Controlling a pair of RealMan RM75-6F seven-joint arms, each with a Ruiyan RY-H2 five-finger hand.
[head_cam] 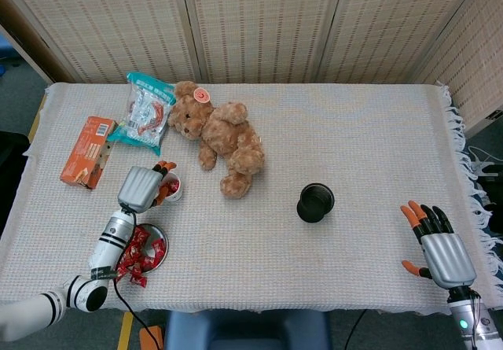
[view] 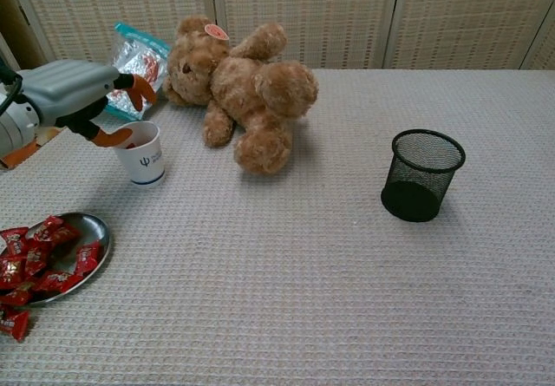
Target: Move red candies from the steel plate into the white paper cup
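left robot hand [view: 74, 95] released, fingers spread over white paper cup [view: 141, 153] | teddy bear [view: 238, 91] right of cup | steel plate [view: 90, 230] with red candies [view: 35, 264] lower left | right robot hand [head_cam: 440, 248] released, lower right

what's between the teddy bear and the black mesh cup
Nothing: between the teddy bear and the black mesh cup there is only bare woven tablecloth. The chest view shows this most clearly, and the head view agrees.

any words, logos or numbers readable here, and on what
None can be read.
white paper cup: a blue mark and stripe, too small to read.
orange box: print too blurred.
snack bag: print too blurred.
teddy bear: a round red tag by the ear, mark unclear.
red candies: wrappers unreadable.
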